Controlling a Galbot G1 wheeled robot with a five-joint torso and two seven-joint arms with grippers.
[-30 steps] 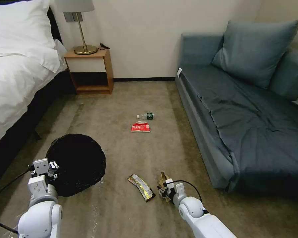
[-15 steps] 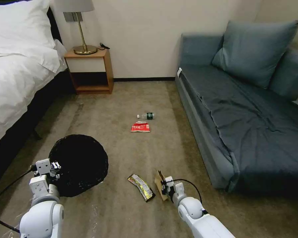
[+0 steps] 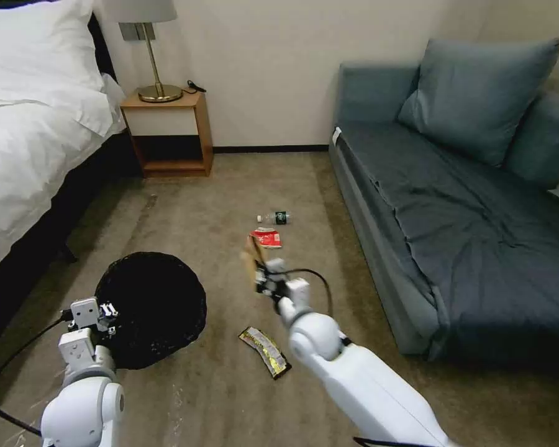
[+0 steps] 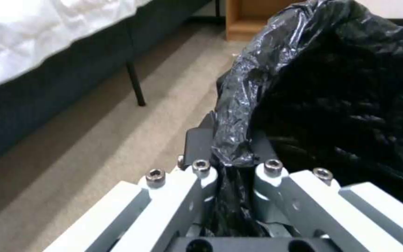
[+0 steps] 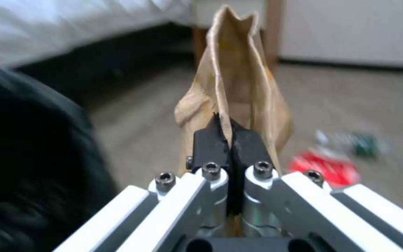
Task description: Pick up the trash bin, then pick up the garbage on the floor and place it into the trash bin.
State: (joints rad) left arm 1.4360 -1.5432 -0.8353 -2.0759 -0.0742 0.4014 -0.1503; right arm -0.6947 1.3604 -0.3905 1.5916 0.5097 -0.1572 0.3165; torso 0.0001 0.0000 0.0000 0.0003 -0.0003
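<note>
Paper bag [image 3: 250, 261], crumpled and brown, is held off the floor [image 3: 230, 397] by the right gripper [image 3: 262, 280]; in the right wrist view its black fingers [image 5: 211, 141] are seen clenched on the paper's lower fold, the rest of the bag standing up above them. The bag is placed in the air at about 2 o'clock from the trash bin [image 3: 152, 304], whose black liner is near but not yet under it.

The bin is held in place on the floor by the left gripper [image 4: 232, 159], its fingers pinched on the gathered liner edge at the bin's 7 o'clock side.

Judgement on the step in hand: the bag is to be carried toward 9 o'clock until it hangs well inside the liner's mouth before release. A light, tall paper is likely to tip or drift, so a low drop point over the middle is advised. The bin is best kept level and unmoved.

Left on the carpet: dark-gold wrapper [image 3: 265, 352] at the bin's 4 o'clock; red-white packet [image 3: 266, 237] and bottle [image 3: 276, 217] beyond it toward 1 o'clock.
</note>
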